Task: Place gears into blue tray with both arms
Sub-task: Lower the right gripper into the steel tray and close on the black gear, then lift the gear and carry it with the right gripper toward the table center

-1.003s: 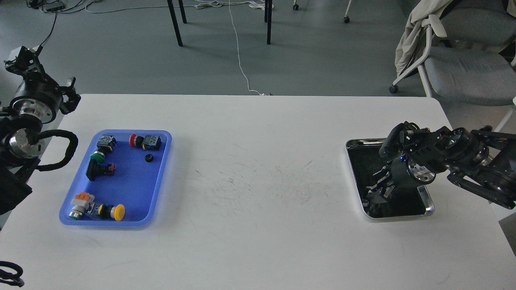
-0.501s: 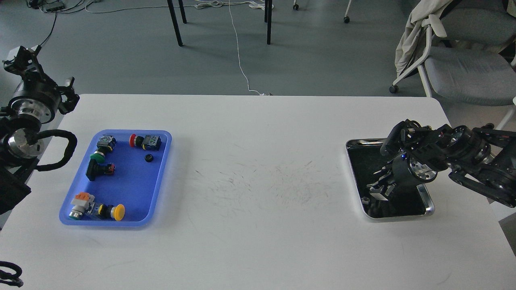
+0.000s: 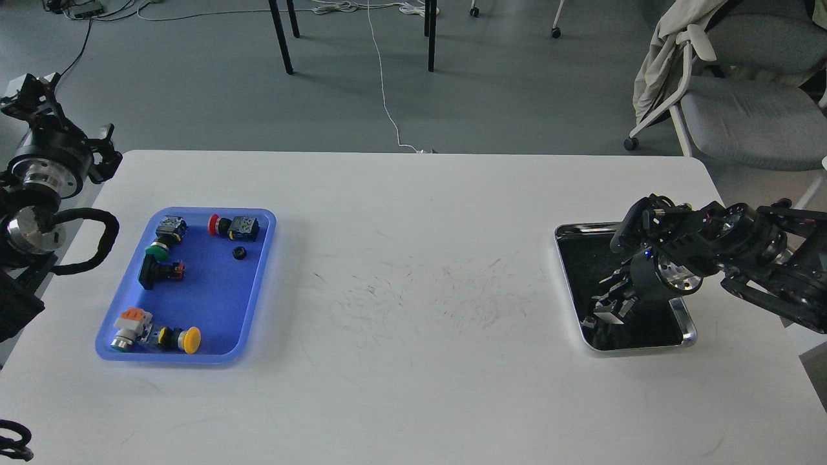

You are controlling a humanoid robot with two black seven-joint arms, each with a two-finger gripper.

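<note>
One gear [image 3: 239, 253] lay in the blue tray [image 3: 255, 284] among the push-button switches [image 3: 155, 336]. The right gripper [image 3: 604, 313] reached into the steel tray [image 3: 688, 329], its grip impossible to tell. The left gripper [image 3: 29, 97] sat off the table's edge, likewise unreadable.

Blue tray [image 3: 213, 336], black gear [image 3: 239, 253], white table [image 3: 413, 387], shiny steel tray [image 3: 689, 329].

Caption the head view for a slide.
Right gripper reaches into the steel tray; one gear lies in the blue tray.
</note>
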